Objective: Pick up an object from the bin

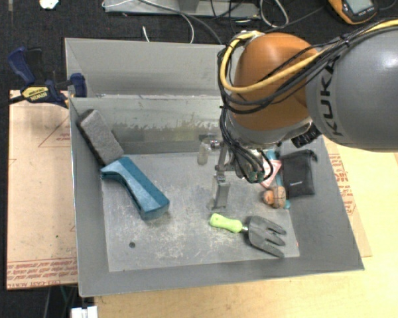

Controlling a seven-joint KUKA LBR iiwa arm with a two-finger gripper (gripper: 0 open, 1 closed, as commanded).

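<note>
- Camera view: the hand (220,201) hangs low over the middle of the bin (172,244), under the arm's orange cover, with its tip close to the grey floor.
- Nothing shows in its grasp, and whether it is released or clenched I cannot tell from this angle.
- Nearest to it is a toy fork (249,227), with the tip of its green handle just below the hand in the picture and its grey tines pointing away to the right. It lies flat on the floor towards the front.
- As I judge it, this is the approach step: the hand is down in the bin, but no pick is made yet.
- If the toy fork is the target, the next move calls for a small shift towards the green handle and a close across its narrow width.
- The handle looks slim and rounded, so it might roll or slip. The tined head is broader and flat.
- Further off lie a black box (298,173) and a small brown thing (275,196) to the right. A blue angled piece (136,189) and a grey block (99,136) sit close together at the left.
</note>
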